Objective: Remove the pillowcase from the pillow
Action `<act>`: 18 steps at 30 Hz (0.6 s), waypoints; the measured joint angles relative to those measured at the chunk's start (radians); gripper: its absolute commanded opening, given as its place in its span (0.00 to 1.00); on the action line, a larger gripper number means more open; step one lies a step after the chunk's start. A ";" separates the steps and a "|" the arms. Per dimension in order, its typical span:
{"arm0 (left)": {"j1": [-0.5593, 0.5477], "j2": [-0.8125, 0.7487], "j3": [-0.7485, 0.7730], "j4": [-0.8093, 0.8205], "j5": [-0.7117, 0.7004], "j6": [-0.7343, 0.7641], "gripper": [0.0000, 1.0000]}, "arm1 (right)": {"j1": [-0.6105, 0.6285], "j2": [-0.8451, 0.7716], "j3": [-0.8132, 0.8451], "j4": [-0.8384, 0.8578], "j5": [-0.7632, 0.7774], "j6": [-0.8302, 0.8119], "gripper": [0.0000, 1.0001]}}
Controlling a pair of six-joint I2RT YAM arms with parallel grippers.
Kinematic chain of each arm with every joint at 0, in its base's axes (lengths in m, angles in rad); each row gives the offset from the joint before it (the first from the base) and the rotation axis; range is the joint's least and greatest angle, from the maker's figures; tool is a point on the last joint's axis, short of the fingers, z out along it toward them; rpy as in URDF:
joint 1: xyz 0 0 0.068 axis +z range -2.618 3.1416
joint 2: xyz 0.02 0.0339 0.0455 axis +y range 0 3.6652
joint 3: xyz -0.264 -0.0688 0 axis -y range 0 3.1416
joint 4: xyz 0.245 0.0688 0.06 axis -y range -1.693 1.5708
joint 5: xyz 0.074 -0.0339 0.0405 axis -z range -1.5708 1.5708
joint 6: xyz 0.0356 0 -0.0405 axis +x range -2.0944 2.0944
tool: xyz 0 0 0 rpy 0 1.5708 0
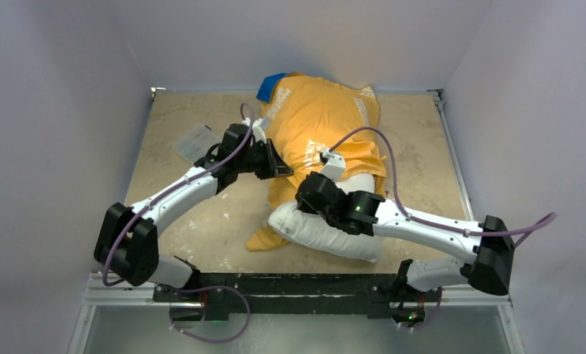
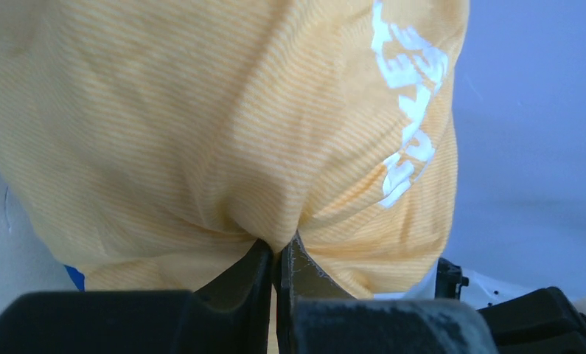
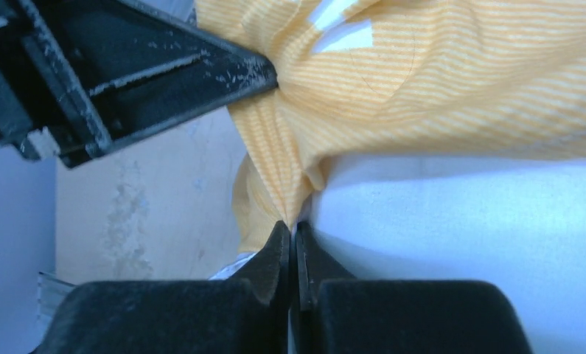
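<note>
Because the pillow point(image 1: 326, 234) lies with its long axis running from your arm bases toward the back wall, the coming move turns on that line: the pillowcase point(image 1: 312, 118) covers the far part and the white near end already bulges out bare on the table point(image 1: 194, 221). The case therefore has to slide away from you, or the pillow has to come toward you. Your left gripper point(image 2: 275, 251) sits on the left flank of the covered part, about midway along it, with the jaws closed tight on a small tuck of the orange cloth. The fabric puckers into the tips in the left wrist view, and the rest of the case swells up and away beyond them. Your right gripper point(image 3: 293, 230) sits nearer the bases, right at the line where the hem of the case meets the exposed white cushion. Its jaws are pressed together on a fold of orange that runs down into the tips. You cannot tell whether any of the pillow's own skin is caught with it. The white cushion lies just to the right of those tips and the orange hem hangs to their left. The right arm is the nearer one to the mouth of the case. I judge that pulling the hem along the axis, not across it, is what will free the pillow.
</note>
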 measured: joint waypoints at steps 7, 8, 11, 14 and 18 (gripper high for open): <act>0.105 0.150 0.248 0.005 -0.106 0.028 0.00 | 0.008 -0.090 -0.031 -0.045 -0.032 -0.041 0.04; 0.135 0.168 0.284 0.026 -0.146 0.037 0.00 | 0.015 -0.095 -0.035 -0.061 -0.047 -0.050 0.03; 0.177 0.181 0.316 0.071 -0.210 0.055 0.00 | 0.023 -0.095 -0.041 -0.086 -0.072 -0.067 0.04; 0.174 0.183 0.329 0.064 -0.222 0.073 0.00 | 0.023 -0.093 -0.041 -0.096 -0.087 -0.079 0.18; 0.135 0.175 0.311 0.058 -0.216 0.082 0.24 | 0.023 -0.093 -0.041 -0.090 -0.103 -0.101 0.53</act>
